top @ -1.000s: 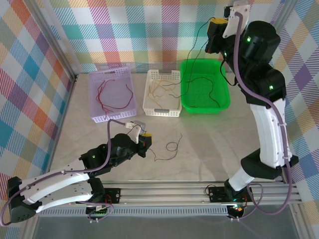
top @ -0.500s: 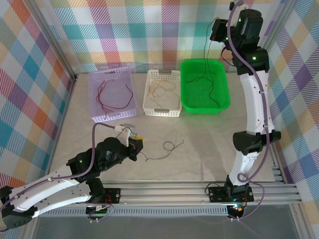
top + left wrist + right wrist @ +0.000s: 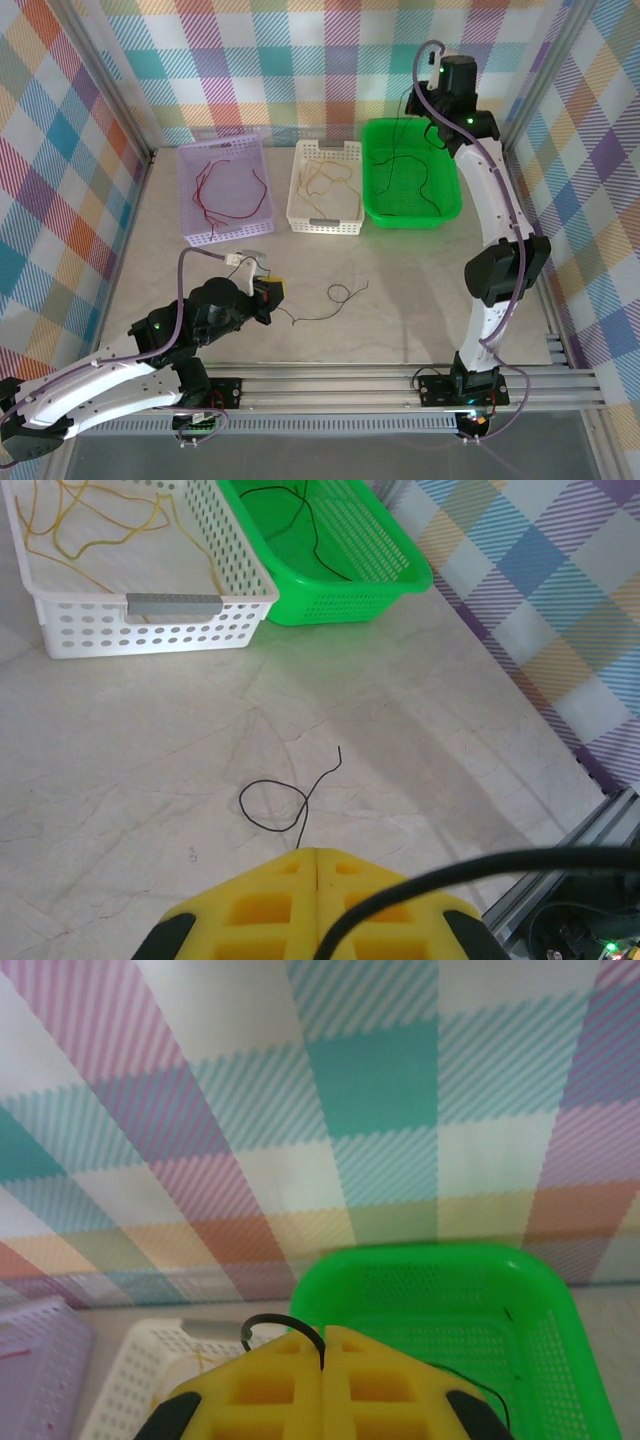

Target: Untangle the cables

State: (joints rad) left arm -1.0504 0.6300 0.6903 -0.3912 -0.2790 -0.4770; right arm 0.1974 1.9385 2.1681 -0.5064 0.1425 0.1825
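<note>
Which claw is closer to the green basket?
The right. The right gripper hangs above the green basket's far side, pinching a hanging black wire trailing into it. The left gripper is well above the table, in front, shut on a loose black wire.

Three baskets lined the counter (image 3: 420,290): one white basket (image 3: 325,226), one lilac basket (image 3: 225,237) to its left and one green basket (image 3: 412,217) to its right. Two single wires were out of the baskets. One trailing black cable (image 3: 304,802), with one loop, ran over the counter in front of the white basket from the left fingers (image 3: 260,905). One hanging black cable (image 3: 270,1317) ran from the right fingers (image 3: 260,1385), behind and right of that basket. Red cables (image 3: 203,190), yellow cables (image 3: 320,180) and black cables (image 3: 313,535) filled one basket apiece, each bunch too tangled to count. Two arms, the left arm (image 3: 110,365) and the right arm (image 3: 490,200), were at work.
</note>
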